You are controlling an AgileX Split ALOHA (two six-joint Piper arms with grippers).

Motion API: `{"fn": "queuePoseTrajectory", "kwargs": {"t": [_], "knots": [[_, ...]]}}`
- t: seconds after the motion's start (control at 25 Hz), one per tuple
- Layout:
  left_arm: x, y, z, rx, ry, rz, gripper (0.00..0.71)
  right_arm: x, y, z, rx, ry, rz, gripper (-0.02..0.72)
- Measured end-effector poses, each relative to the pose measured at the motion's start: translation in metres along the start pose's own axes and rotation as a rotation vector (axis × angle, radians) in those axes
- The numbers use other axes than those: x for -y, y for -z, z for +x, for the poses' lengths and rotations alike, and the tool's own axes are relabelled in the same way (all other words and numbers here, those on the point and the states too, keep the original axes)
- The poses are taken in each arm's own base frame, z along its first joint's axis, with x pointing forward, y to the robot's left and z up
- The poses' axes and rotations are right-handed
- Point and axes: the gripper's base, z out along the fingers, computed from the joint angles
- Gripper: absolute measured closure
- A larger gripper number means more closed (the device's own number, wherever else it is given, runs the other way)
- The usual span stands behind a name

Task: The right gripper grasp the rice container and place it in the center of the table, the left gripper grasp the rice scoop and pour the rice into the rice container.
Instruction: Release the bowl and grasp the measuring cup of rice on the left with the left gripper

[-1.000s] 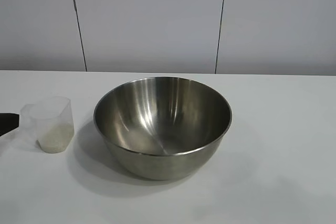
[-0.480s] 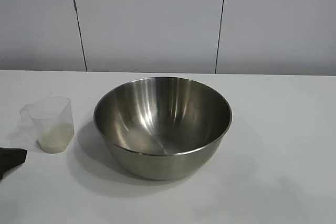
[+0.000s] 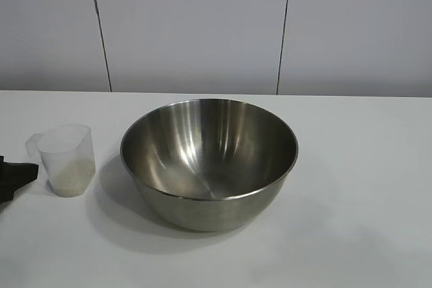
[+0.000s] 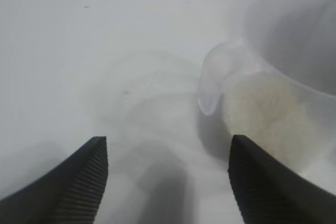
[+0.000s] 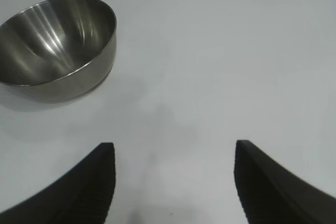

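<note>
Right gripper [image 5: 170,182]: two black wedge-shaped fingers [image 5: 86,190], ridged on their inner faces, spread wide apart with nothing between them but bare surface. Poised above the table, well clear of the bowl.

Rice container [image 5: 55,45]: one round stainless-steel bowl with a thin rolled rim, standing upright on the table, far from the fingers. Interior polished, showing pale streaked reflections; no contents visible inside. A soft shadow spreads on the tabletop around its base.

Table [image 5: 226,61]: plain white top, filling nearly the whole view. A faint grey shadow lies on it between the two fingers.
</note>
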Motion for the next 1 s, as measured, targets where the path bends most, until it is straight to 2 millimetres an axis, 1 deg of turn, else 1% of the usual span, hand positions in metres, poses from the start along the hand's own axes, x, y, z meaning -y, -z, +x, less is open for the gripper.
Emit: {"fn": "queuePoseTrajectory", "kwargs": {"t": [0.2, 0.4, 0.72, 1.0], "knots": [[-0.0037, -0.0043, -0.0043, 0.02, -0.01, -0.006, 0.233, 0.0, 0.0, 0.0, 0.0, 0.0, 0.0, 0.252], [-0.0039, -0.0045, -0.0046, 0.021, -0.002, -0.006, 0.233, 0.0, 0.0, 0.0, 0.0, 0.0, 0.0, 0.252], [-0.0087, -0.0107, -0.0094, 0.045, 0.101, -0.01, 0.235, 0.0, 0.0, -0.0001, 0.001, 0.0, 0.0, 0.252], [-0.0075, -0.0107, -0.0094, 0.044, 0.099, 0.004, 0.272, 0.0, 0.0, -0.0001, 0.001, 0.0, 0.0, 0.252]]}}
